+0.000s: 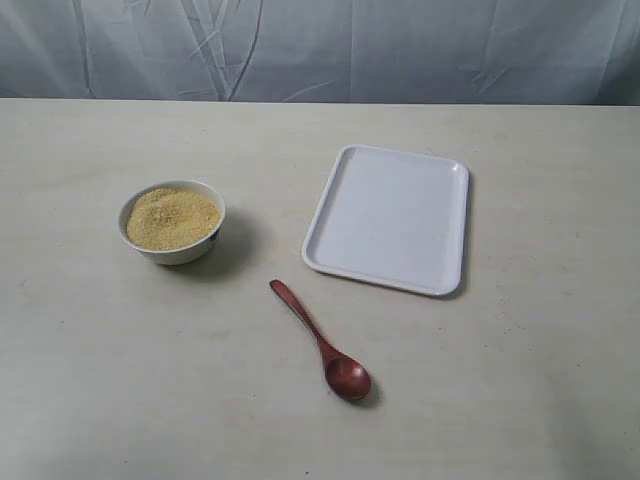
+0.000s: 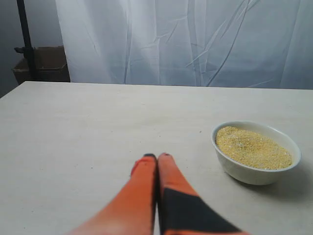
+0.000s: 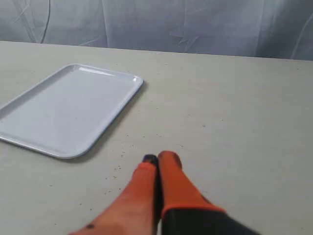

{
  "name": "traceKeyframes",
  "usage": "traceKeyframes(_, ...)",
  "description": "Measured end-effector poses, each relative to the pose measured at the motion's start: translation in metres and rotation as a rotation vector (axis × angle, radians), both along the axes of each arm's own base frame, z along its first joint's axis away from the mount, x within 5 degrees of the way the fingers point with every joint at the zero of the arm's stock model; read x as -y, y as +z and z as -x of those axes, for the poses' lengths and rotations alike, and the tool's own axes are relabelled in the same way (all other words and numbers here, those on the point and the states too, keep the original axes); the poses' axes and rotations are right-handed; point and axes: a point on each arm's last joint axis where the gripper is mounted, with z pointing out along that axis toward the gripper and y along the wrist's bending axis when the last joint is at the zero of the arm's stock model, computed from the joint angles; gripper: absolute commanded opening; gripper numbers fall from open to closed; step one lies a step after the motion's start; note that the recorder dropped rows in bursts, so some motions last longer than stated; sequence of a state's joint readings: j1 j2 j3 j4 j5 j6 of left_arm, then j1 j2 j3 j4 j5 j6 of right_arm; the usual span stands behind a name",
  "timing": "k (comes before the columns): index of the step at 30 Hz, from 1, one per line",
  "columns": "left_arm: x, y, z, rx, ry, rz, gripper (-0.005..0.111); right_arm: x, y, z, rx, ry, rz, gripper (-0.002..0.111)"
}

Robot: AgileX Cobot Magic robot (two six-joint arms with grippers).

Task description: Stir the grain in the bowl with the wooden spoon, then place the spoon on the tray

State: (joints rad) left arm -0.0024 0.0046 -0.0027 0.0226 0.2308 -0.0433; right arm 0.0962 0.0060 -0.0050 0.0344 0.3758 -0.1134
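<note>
Small round white bowl (image 1: pixel 182 254) of fine pale yellow-tan grain (image 1: pixel 172 218) sat on pale surface (image 1: pixel 100 380), well apart from flat white rectangular tray (image 1: pixel 388 218). Slim reddish-brown wooden spoon (image 1: pixel 318 340) lay on surface between them, touching neither. Left gripper (image 2: pixel 157 157) pressed closed, empty, near bowl. Right gripper (image 3: pixel 157 159) likewise closed, empty, near tray

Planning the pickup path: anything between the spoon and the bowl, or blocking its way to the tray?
Nothing visible. The wooden spoon lies alone on the table; only bare surface separates it from the bowl and from the tray.
</note>
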Motion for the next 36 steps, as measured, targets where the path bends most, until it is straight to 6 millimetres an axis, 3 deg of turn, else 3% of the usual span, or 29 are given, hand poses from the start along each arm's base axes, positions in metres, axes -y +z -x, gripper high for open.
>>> traceKeyframes(10, 0.000, 0.000, 0.000, 0.000, 0.000, 0.000, 0.000, 0.000, 0.002, -0.001, 0.022, -0.001, -0.002, 0.000)
traceKeyframes(19, 0.000, 0.000, 0.000, 0.000, 0.000, 0.000, 0.000, 0.001, 0.034, -0.004, 0.382, -0.013, -0.038, 0.000)
traceKeyframes(28, 0.000, 0.000, 0.000, 0.000, 0.000, 0.000, 0.000, 0.002, 0.054, 0.000, 0.603, -0.021, -0.060, 0.000)
traceKeyframes(33, 0.000, 0.000, 0.000, 0.000, 0.000, 0.000, 0.000, 0.003, 0.058, 0.002, 0.641, -0.032, -0.101, -0.001)
traceKeyframes(36, 0.000, 0.000, 0.000, 0.000, 0.000, 0.000, 0.000, 0.003, 0.070, 0.000, 0.561, -0.036, -0.155, -0.001)
